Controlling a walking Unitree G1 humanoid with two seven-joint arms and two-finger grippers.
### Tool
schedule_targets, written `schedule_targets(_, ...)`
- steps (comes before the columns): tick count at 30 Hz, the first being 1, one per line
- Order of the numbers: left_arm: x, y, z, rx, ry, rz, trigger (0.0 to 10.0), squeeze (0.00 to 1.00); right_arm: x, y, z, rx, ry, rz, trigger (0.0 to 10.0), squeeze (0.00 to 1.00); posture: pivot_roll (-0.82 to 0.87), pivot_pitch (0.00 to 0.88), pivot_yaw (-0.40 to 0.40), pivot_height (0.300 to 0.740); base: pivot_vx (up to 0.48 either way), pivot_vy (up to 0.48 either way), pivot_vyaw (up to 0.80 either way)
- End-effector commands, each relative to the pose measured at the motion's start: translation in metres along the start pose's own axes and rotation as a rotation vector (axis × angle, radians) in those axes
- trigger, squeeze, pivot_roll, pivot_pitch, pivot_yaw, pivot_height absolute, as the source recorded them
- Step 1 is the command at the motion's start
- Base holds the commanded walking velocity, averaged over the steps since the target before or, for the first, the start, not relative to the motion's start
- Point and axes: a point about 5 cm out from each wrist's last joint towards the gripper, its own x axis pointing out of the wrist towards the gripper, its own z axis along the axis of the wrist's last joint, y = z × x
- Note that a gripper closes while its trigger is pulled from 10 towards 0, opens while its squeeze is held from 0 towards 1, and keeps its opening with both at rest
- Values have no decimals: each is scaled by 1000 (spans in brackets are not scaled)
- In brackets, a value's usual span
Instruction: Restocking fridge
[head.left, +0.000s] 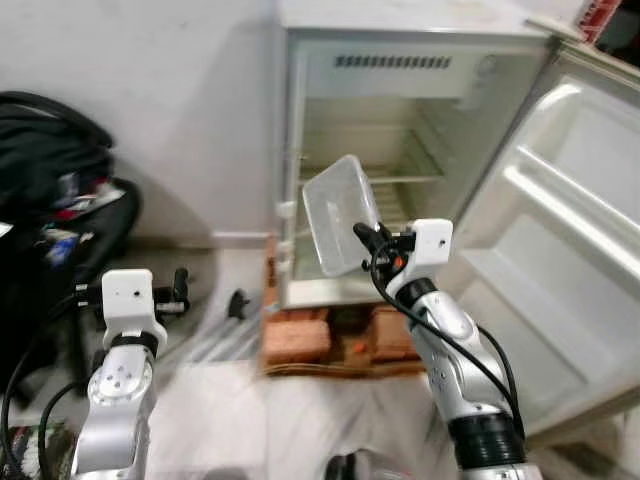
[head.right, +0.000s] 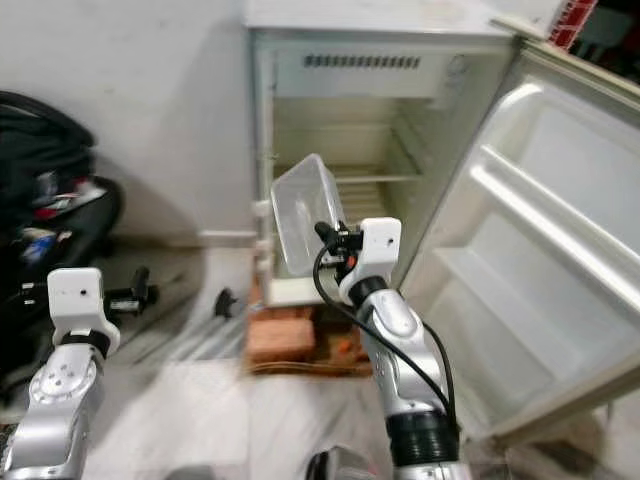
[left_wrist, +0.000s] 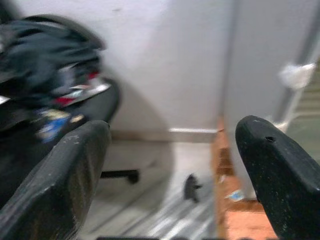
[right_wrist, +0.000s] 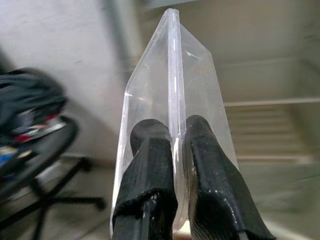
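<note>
A small white fridge (head.left: 400, 150) stands open ahead, its wire shelf (head.left: 400, 178) bare and its door (head.left: 560, 230) swung out to the right. My right gripper (head.left: 368, 238) is shut on the rim of a clear plastic container (head.left: 340, 212), held tilted in front of the fridge's lower opening. In the right wrist view both fingers (right_wrist: 150, 165) pinch the clear plastic container's (right_wrist: 172, 90) wall. My left gripper (head.left: 180, 292) is low at the left, over the floor, with its fingers (left_wrist: 75, 165) spread wide and open on nothing.
The fridge rests on red bricks (head.left: 300, 340). A black office chair piled with dark bags (head.left: 50, 180) stands at the left, against the white wall. The floor is pale marble. A small dark object (head.left: 238, 302) lies on the floor near the bricks.
</note>
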Motion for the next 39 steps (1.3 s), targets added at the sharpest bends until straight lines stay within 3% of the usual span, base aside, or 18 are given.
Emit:
schedule_targets(1, 0, -4, -1, 17, 13, -25, 10000, 0, -1, -5, 5, -5, -20, -26, 10000, 0, 126, 0, -58, 740, 480, 0, 0)
schedule_targets(9, -2, -5, -4, 29, 39, -29, 10000, 0, -1, -5, 4, 0, -24, -34, 10000, 0, 128, 0, -61, 740, 424, 0, 0)
schedule_targets(28, -2, -2, -2, 37, 35, -6, 10000, 0, -1, -2, 1, -2, -13, -15, 10000, 0, 132, 0, -61, 740, 118, 0, 0)
schedule_targets(39, -4, -4, -1, 33, 32, -13, 10000, 0, -1, -2, 1, 1, -9, -15, 10000, 0, 129, 0, -60, 740, 369, 0, 0)
